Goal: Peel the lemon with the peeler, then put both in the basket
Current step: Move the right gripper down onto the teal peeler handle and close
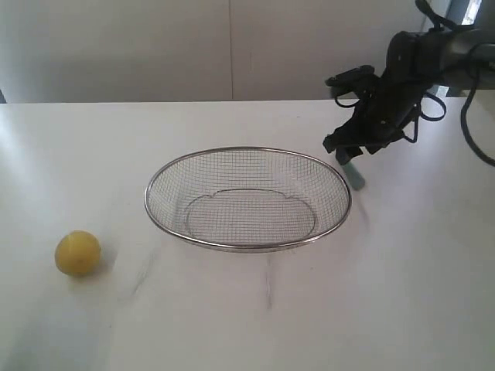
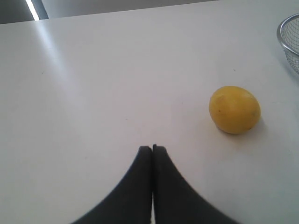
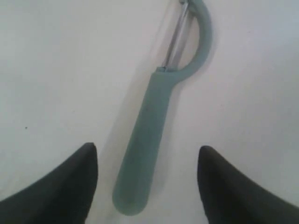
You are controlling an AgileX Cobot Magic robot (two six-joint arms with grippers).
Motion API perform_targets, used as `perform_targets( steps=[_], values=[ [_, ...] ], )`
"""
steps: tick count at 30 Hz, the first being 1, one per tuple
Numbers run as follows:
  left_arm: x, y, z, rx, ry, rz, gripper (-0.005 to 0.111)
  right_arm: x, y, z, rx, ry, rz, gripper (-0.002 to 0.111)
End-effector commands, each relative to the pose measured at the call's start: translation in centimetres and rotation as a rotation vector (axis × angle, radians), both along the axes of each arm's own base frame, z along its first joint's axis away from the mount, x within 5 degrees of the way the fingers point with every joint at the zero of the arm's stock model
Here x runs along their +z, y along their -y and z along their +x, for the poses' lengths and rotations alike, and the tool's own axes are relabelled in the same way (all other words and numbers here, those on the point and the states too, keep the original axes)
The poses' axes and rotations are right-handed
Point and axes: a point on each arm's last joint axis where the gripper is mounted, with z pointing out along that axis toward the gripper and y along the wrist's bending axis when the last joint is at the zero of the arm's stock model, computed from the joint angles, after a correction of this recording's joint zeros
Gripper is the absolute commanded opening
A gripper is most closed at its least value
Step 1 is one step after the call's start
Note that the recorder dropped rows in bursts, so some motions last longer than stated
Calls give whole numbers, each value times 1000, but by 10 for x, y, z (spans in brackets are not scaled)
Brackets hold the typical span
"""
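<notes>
The yellow lemon (image 1: 77, 253) (image 2: 234, 109) lies on the white table at the front left, apart from everything. My left gripper (image 2: 152, 147) is shut with nothing in it, a short way from the lemon; it does not show in the exterior view. The wire mesh basket (image 1: 247, 245) stands in the middle and holds nothing. The teal peeler (image 3: 149, 135) lies flat on the table beside the basket's far right rim; only its handle end (image 1: 356, 176) shows in the exterior view. My right gripper (image 1: 349, 154) (image 3: 147, 151) hovers over the handle, open, fingers on either side, not touching it.
The basket's rim (image 2: 283, 39) shows at the edge of the left wrist view, beyond the lemon. The black right arm (image 1: 421, 58) with its cables reaches in from the back right. A pale wall (image 1: 232, 46) runs along the table's back edge.
</notes>
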Motion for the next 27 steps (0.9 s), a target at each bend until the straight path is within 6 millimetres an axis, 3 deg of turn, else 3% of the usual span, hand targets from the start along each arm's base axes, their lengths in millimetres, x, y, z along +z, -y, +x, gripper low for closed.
perform_targets(
  steps=[1, 10, 27],
  values=[
    [-1, 0, 0, -2, 0, -8, 0, -1, -2, -1, 5, -11, 21, 59],
    [-1, 0, 0, -2, 0, -8, 0, -23, -2, 0, 3, -62, 14, 59],
    [-1, 0, 0, -2, 0, -8, 0, -22, -5, 3, -32, -29, 67, 59]
  ],
)
